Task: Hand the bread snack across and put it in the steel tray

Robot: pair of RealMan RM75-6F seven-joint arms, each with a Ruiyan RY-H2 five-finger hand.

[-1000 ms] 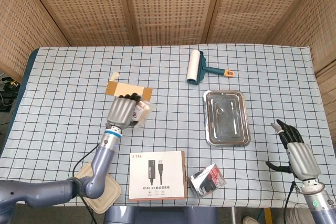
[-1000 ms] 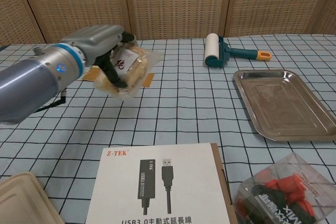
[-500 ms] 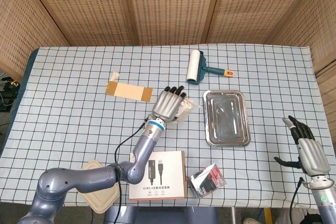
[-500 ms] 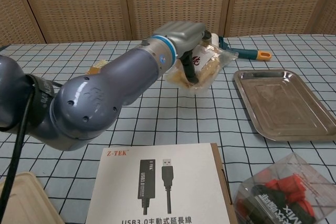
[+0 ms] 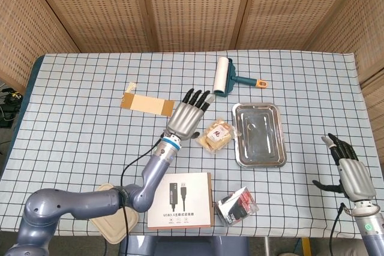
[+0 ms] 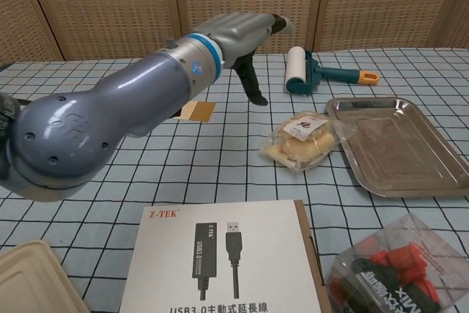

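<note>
Two hands showing. Left hand (image 5: 187, 115) hovers over the bench (image 5: 78, 88) with its arm stretched forward, fingers (image 5: 198, 97) straight and spread apart, holding nothing. Just right of it the bread snack (image 5: 217, 135) lies on the checkered cloth, just beside the steel tray (image 5: 258, 134). Right hand (image 5: 348, 171) sits far right, fingers apart, empty.

Head view: high, looking down over whole table (image 5: 72, 88). Chest view: low, close, forward; shares table centre.
</note>
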